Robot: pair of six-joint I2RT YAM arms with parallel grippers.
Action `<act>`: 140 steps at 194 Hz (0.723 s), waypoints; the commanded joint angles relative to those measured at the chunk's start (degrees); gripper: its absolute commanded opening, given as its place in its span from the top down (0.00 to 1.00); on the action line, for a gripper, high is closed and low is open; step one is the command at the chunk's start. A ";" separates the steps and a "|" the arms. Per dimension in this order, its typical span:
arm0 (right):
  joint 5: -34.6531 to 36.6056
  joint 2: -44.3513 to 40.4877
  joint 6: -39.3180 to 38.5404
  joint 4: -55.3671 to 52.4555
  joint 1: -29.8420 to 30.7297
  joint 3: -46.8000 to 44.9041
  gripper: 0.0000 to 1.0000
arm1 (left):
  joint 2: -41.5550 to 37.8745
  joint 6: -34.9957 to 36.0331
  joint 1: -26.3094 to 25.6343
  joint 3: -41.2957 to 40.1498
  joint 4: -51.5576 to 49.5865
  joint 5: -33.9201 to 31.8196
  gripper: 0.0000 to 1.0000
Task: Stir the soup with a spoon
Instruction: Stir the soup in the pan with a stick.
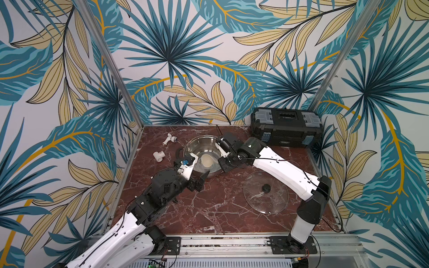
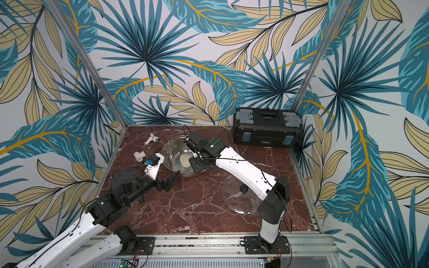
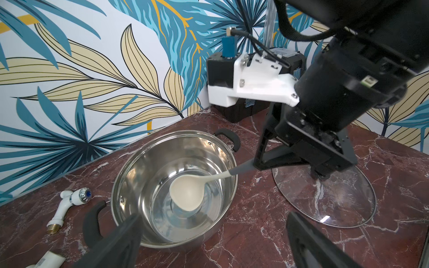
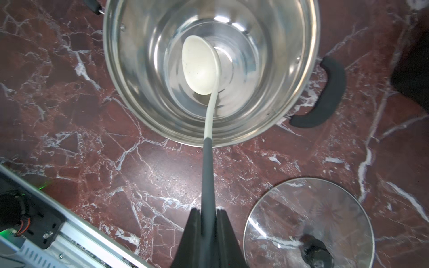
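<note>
- Black left gripper [image 3: 214, 218]: jaws spread, empty, at 7 o'clock of the pot [image 4: 134, 76].
- Spoon [image 4: 199, 66]: bowl low in the pot, near centre; handle runs out over the rim at 3 o'clock.
- Right gripper [image 4: 207, 211]: pinching the grey handle.
- Glass lid [image 1: 265, 192]: off, at 4 o'clock.
- We judge grasp and dip done; stirring laps left, count unknown.

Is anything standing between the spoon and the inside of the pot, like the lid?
Nothing visible does. The spoon has its bowl inside the open pot, its grey handle clamped in the right claw. The glass lid lies on the table beside the pot, apart from it.
</note>
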 commanded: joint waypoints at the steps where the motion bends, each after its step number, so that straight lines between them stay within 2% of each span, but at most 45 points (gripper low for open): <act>1: 7.62 0.77 0.13 -3.32 0.14 -0.48 1.00 | -0.87 0.17 0.22 -0.08 -0.23 0.51 0.00; 40: 13.46 5.12 0.68 -3.95 0.04 3.98 1.00 | -1.18 -0.01 0.31 -0.01 -0.42 0.59 0.00; 73: 14.14 8.61 0.87 -1.57 0.09 8.43 1.00 | -1.31 -0.23 0.28 0.02 -0.50 0.69 0.00; 112: 9.91 11.21 0.16 4.06 0.06 10.72 1.00 | -1.75 -0.27 0.31 0.02 -0.51 0.46 0.00; 140: 2.06 11.86 0.08 7.71 0.07 10.87 1.00 | -2.43 -0.27 0.28 -0.59 -0.33 0.20 0.00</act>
